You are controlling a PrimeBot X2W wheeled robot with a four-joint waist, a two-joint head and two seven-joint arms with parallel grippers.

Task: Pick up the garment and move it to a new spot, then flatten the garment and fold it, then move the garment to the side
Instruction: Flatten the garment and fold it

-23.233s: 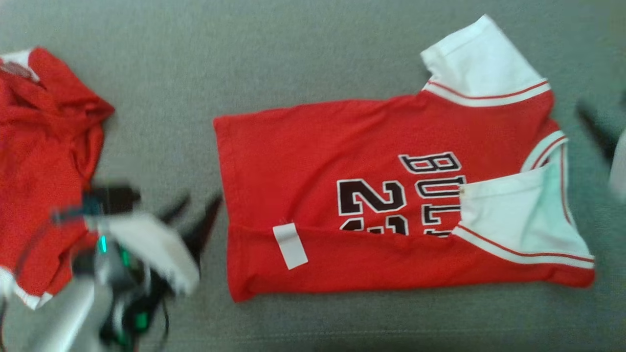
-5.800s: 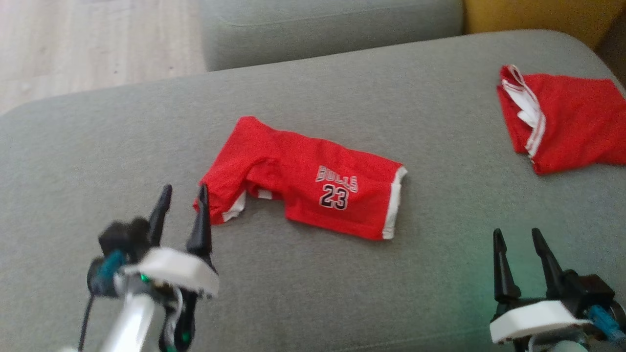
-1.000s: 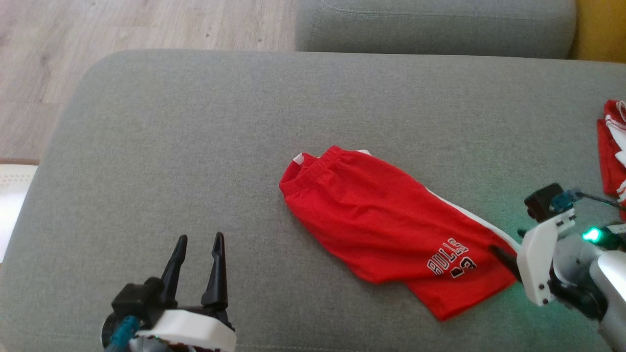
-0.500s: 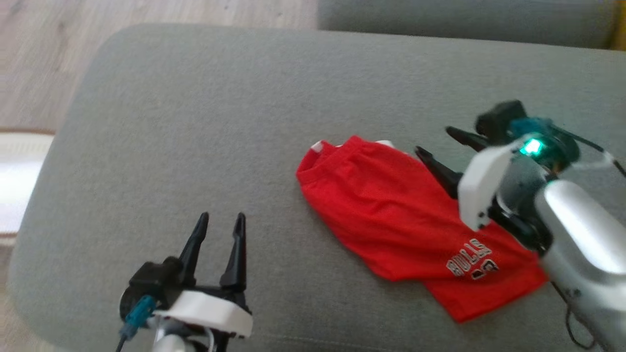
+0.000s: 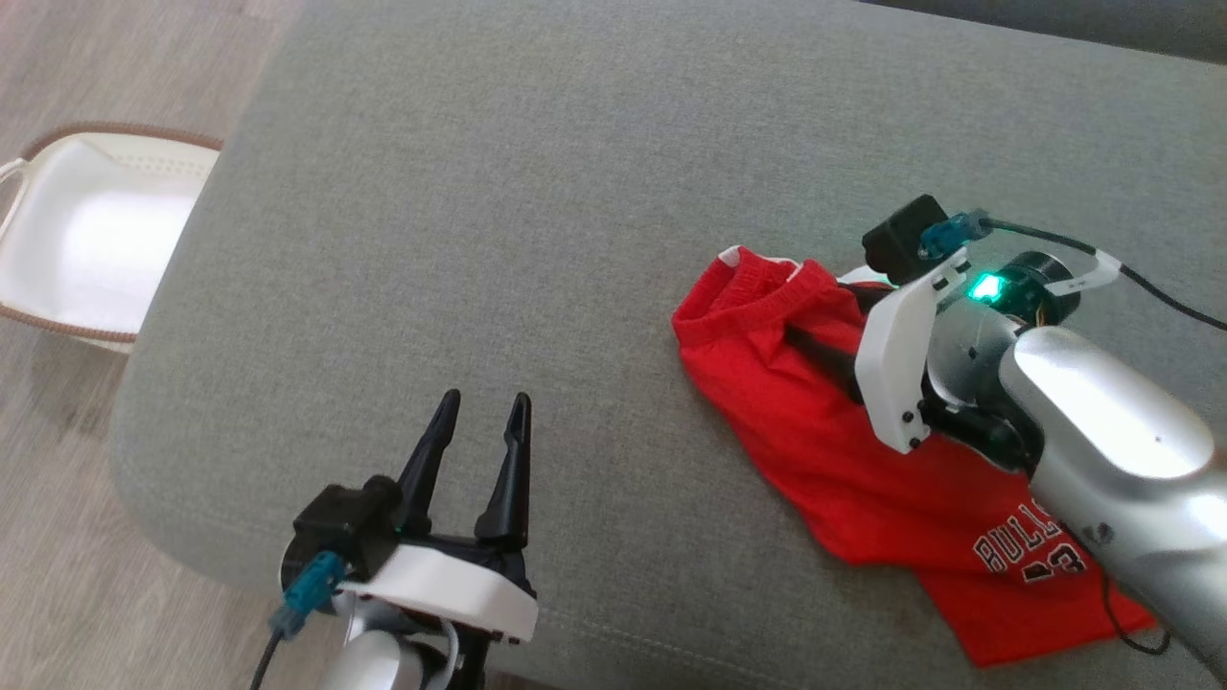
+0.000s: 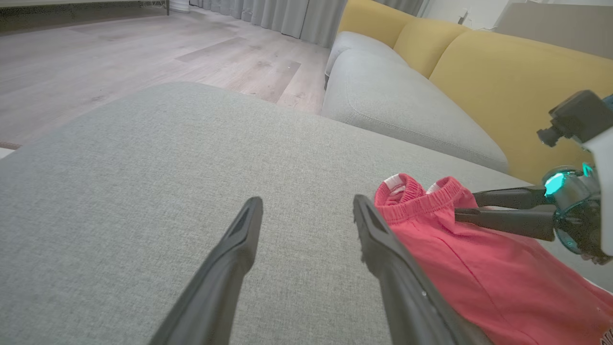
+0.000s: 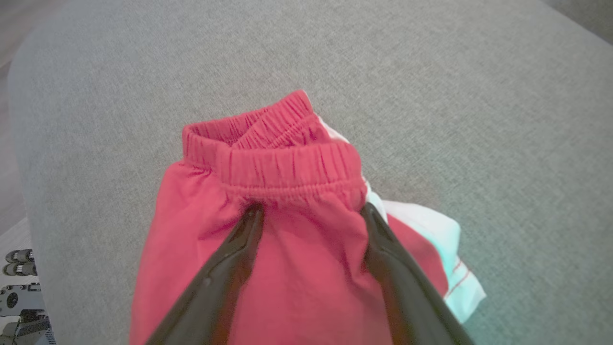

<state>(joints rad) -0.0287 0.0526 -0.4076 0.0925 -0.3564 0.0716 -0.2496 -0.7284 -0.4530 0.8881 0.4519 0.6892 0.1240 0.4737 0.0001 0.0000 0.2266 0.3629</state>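
A pair of red mesh basketball shorts (image 5: 824, 460) lies crumpled on a broad grey fabric sofa cushion (image 5: 537, 192), towards the robot's right and stretching diagonally to the cushion's near edge, where black-and-white "BULLS" lettering (image 5: 1021, 551) shows on the leg. The right end effector (image 7: 311, 209) is down on the garment's far end. Its two long dark fingers are spread wide apart, their tips resting on the red cloth just below the gathered elastic waistband (image 7: 287, 165). No fold of cloth is pinched between them. The waistband stands bunched and slightly raised off the cushion, and a white side stripe (image 7: 431, 230) peeks out from beneath the red cloth beside the right finger. A green light glows on the silver arm behind the end effector's white mount. The left end effector (image 5: 485, 398) hovers above bare grey upholstery near the cushion's front edge, well apart from the shorts. Its fingers are likewise fully parted and hold nothing. Off the cushion's left end, a white basket with a brown rim (image 5: 96, 230) sits on the pale wood-plank floor (image 5: 57, 537). In the left wrist view a mustard-yellow sofa backrest (image 6: 498, 81) rises behind a second grey seat cushion (image 6: 407, 110).
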